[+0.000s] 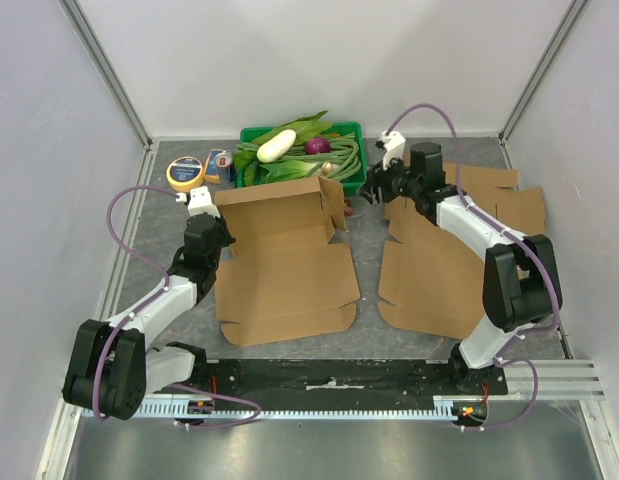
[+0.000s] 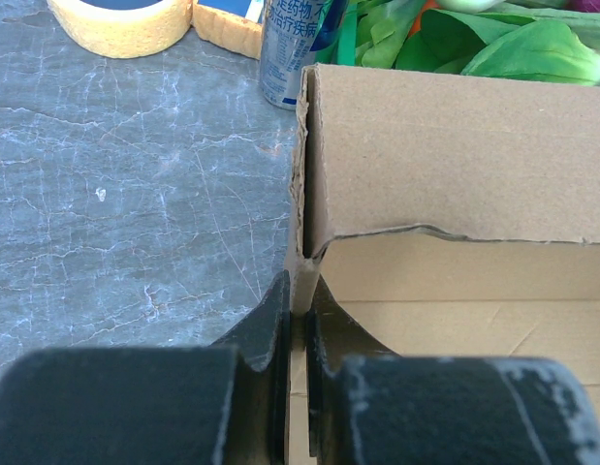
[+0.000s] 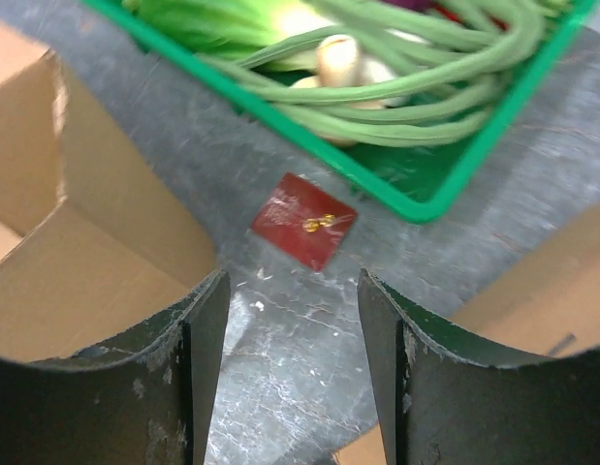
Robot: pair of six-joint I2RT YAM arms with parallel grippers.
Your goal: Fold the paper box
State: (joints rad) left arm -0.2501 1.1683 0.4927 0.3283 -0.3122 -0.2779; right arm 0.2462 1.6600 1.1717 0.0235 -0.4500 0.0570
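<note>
While the left gripper (image 2: 300, 302) pinches the raised left flap of the box (image 1: 284, 265), half-folded mid-table, the right gripper (image 3: 292, 315) hangs spread near its right flap; gripping that seems next.

The paper box (image 1: 284, 255) is brown; the bench (image 1: 369, 245) grey with white marbled veins; the basket (image 1: 251, 134) bright green; the tape roll (image 1: 184, 173) yellow; the packet (image 3: 302, 220) dark red.

Left of the brown cardboard box (image 2: 455, 155) I see bare grey marbled desk (image 2: 135, 194), open until the blue drinks can (image 2: 295, 48) and yellow tape roll (image 2: 120, 19). Ahead of my right hand (image 3: 292, 291), spread wide, a desk strip holds a flat red packet (image 3: 303, 221); the green plastic crate (image 3: 455, 184) blocks beyond.
</note>
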